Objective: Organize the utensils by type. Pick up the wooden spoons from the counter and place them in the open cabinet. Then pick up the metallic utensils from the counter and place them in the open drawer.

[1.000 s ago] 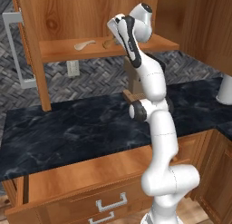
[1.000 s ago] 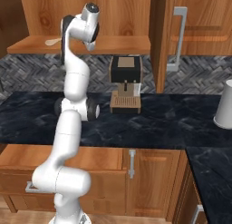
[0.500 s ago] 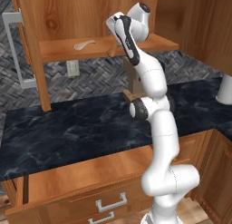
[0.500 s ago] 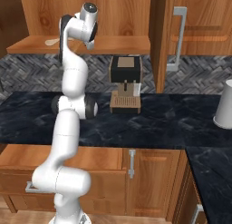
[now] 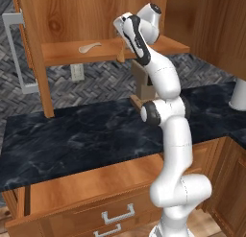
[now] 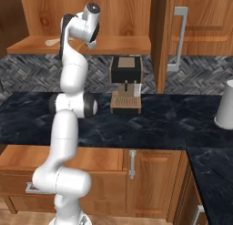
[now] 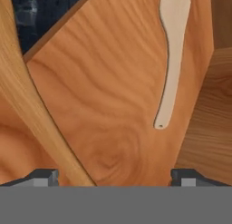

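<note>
We see pale spoon (image 7: 171,60) flat on cabinet shelf (image 5: 62,52); darker spoon (image 7: 34,123) also there, by left fingertip. End effector (image 7: 115,175) apart, holding nothing. We judge wooden utensils, drawer (image 5: 81,183) step left. Coffee machine (image 6: 126,83), white jug (image 6: 225,111) on table (image 5: 86,135); nothing blocking.

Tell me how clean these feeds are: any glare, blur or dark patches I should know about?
Left base view: flat even light, no glare; the pale spoon on the cabinet shelf reads clearly. Right base view: slightly soft, cabinet's upper left corner in shade. Hand view: close and a bit blurred, a darker wooden spoon slanting past the left fingertip; the wide-open gripper casts no visible shadow.
</note>
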{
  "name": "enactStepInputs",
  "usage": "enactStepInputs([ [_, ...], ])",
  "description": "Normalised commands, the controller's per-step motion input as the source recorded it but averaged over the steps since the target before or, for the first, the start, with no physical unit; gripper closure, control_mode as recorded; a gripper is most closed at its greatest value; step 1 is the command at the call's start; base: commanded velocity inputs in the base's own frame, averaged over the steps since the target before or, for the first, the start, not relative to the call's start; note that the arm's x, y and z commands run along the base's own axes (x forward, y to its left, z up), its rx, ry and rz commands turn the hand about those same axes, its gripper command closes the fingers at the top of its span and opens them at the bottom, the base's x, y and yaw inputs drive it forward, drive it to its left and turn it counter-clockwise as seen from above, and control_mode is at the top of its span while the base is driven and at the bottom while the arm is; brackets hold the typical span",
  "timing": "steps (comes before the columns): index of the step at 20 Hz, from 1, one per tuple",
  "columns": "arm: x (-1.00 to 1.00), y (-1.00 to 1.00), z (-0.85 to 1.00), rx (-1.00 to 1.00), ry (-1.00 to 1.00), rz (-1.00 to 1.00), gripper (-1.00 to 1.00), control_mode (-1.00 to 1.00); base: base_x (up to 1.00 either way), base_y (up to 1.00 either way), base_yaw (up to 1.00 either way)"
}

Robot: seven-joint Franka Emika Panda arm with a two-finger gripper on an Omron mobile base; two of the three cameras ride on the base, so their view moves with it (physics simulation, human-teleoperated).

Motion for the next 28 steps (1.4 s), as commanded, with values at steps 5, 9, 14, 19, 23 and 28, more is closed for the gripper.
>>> enactStepInputs([
  [5, 0.20, -0.11, 0.00, 0.13, 0.15, -0.04, -1.00, -1.00, 0.00, 0.00, 0.00],
  [9, 0.13, -0.13, 0.00, 0.17, 0.25, -0.12, -1.00, -1.00, 0.00, 0.00, 0.00],
  [14, 0.02, -0.07, 0.07, 0.19, 0.39, -0.19, -1.00, -1.00, 0.00, 0.00, 0.00],
  [19, 0.01, 0.00, 0.19, 0.16, 0.47, -0.29, -1.00, -1.00, 0.00, 0.00, 0.00],
  [23, 0.10, 0.00, 0.23, 0.14, 0.41, -0.51, -1.00, -1.00, 0.00, 0.00, 0.00],
  [28, 0.16, 0.10, 0.23, 0.17, 0.22, -0.67, -1.00, -1.00, 0.00, 0.00, 0.00],
])
